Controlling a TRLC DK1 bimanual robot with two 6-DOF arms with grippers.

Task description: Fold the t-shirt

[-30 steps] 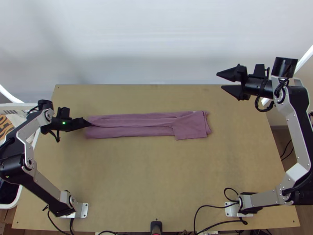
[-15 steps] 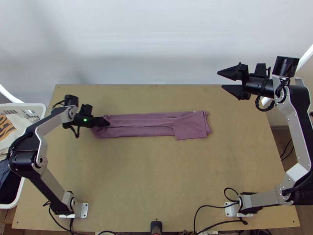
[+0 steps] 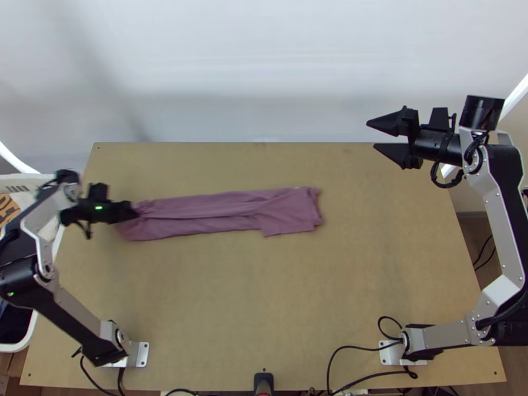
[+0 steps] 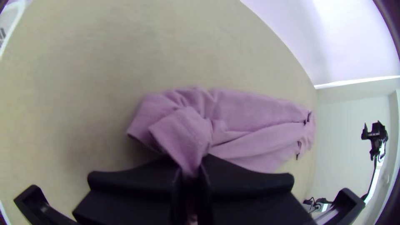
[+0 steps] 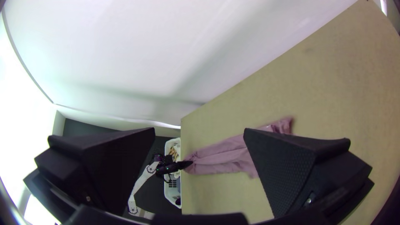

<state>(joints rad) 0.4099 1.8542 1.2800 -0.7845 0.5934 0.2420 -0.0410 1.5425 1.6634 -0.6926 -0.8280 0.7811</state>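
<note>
In the top view my left gripper holds the left end of the mauve t-shirt, which lies as a long strip folded lengthwise, with a squarish flap at its right end. Cloth is gathered between the closed fingertips of my left gripper in the left wrist view, and the t-shirt is bunched around them. My right gripper stands open at the back right, apart from the shirt. Its two fingers are wide apart in the right wrist view, the right gripper having nothing between them.
A white basket with clothes stands beyond the table's left edge, partly under the left arm. Bare wooden table lies in front of the shirt. Black cables run along the near edge at the right.
My left gripper went right, then back left, pulling the cloth; the whole shirt has slid left and slants slightly, its left end more bunched. The right arm has stayed nearly still.
</note>
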